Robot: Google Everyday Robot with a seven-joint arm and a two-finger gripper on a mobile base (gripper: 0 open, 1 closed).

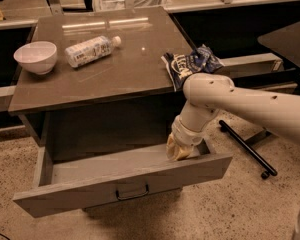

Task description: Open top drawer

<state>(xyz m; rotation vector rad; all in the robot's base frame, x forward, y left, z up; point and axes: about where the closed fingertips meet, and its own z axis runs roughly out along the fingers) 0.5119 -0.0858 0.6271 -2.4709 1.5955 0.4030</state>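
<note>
One drawer, the top drawer (125, 181), stands pulled well out of the cabinet toward the near side. Its grey box is open to view and its flat front lies nearest the camera. A small black loop handle (132, 193) sits at the centre of that front. The gripper (179, 148) hangs inside the drawer at its right end, just behind the front panel and close to the right wall; whether it is parted or closed cannot be told from this view. The pale arm (250, 104) reaches in from the right and bends down past the cabinet's near right corner. On the brown cabinet top (120, 79): a white bowl (35, 57) at the left, a plastic bottle (90, 50) lying on its side just right of it, and a dark blue snack bag (192, 64) at the right edge, partly overhanging. A black bar (247, 151) lies on the speckled floor (250, 209) to the right.
</note>
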